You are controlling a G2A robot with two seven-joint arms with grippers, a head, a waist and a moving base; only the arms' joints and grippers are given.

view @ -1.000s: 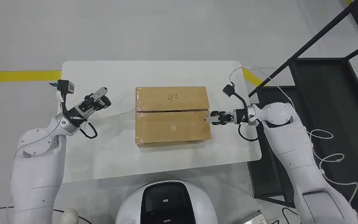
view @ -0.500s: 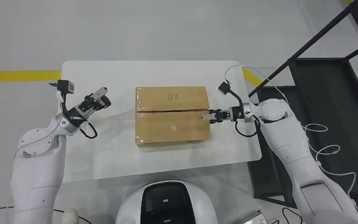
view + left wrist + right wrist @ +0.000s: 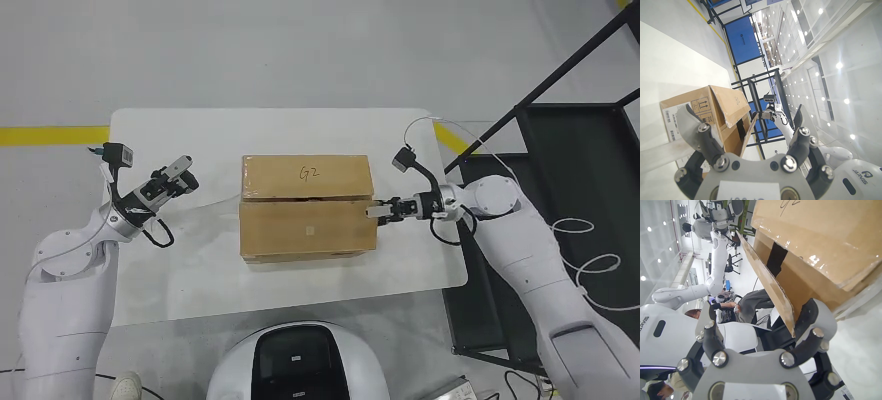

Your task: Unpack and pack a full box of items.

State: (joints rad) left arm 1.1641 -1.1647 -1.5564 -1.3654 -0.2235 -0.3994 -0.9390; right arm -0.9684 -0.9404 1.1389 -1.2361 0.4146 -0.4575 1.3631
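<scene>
Box: a cardboard box [image 3: 307, 207] sits in the middle of the white table [image 3: 200, 270]. It rests flat on its base with the top facing up.
Long axis: it runs side to side across the robot's front. One short end faces the left arm and the other faces the right arm.
Flaps: two long top flaps meet at a seam along the long axis. The far flap [image 3: 307, 175] lies flat and has a handwritten mark. The near flap [image 3: 768, 279] is tilted up off the box at its right end, and a dark gap shows beneath it.
Labels: printed stickers and handling arrows are on the short end facing the left arm.
Right gripper: the right gripper [image 3: 378, 211] is at the box's right short end, level with the seam, and points inward along the long axis.
Right fingers: they are spread wide. The corner of the near flap passes between them and touches one dark pad [image 3: 810, 313], which sits under the flap against the box wall. The other finger is well apart from the cardboard, so nothing is clamped.
Left gripper: the left gripper [image 3: 180, 180] hangs over bare table well apart from the box's left end and is aimed toward it.
Left fingers: they are apart and hold nothing.
Surroundings: a black metal rack [image 3: 560, 180] stands just beside the table's right edge. A yellow floor line [image 3: 50, 134] runs past the far left corner.
</scene>
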